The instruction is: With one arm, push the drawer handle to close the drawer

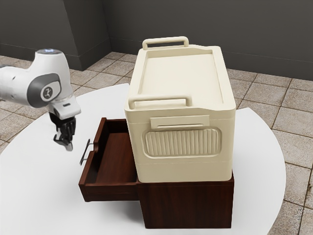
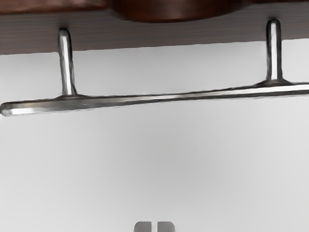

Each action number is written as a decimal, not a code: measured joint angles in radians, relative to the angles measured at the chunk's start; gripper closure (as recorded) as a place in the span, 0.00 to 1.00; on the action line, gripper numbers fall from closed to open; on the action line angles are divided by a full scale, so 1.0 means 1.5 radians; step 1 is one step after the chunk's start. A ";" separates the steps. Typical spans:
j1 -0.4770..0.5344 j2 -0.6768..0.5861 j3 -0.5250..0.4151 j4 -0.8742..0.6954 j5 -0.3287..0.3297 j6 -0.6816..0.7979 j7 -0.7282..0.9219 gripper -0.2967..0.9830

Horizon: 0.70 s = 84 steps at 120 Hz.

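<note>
round white table (image 1: 39,171) | drawer (image 1: 116,157) open | gripper (image 1: 67,145) near handle (image 2: 154,98), seemingly narrowed, nothing between

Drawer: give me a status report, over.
Hand shut on nothing, in front of the handle, not touching. Drawer open, empty. Nothing seen between hand and handle.

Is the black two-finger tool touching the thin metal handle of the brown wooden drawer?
Apart. The exterior view shows a plain gap, with white tabletop visible between the tool and the metal handle.
</note>
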 joint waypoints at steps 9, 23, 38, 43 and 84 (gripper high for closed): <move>0.000 0.015 -0.002 0.006 -0.005 0.016 0.009 0.84; 0.001 0.043 -0.014 0.025 -0.018 0.037 0.015 0.84; -0.003 0.061 -0.021 0.045 -0.027 0.050 0.011 0.85; -0.001 0.066 -0.023 0.051 -0.029 0.053 0.009 0.84; 0.024 0.077 -0.090 0.059 -0.052 0.065 -0.021 0.85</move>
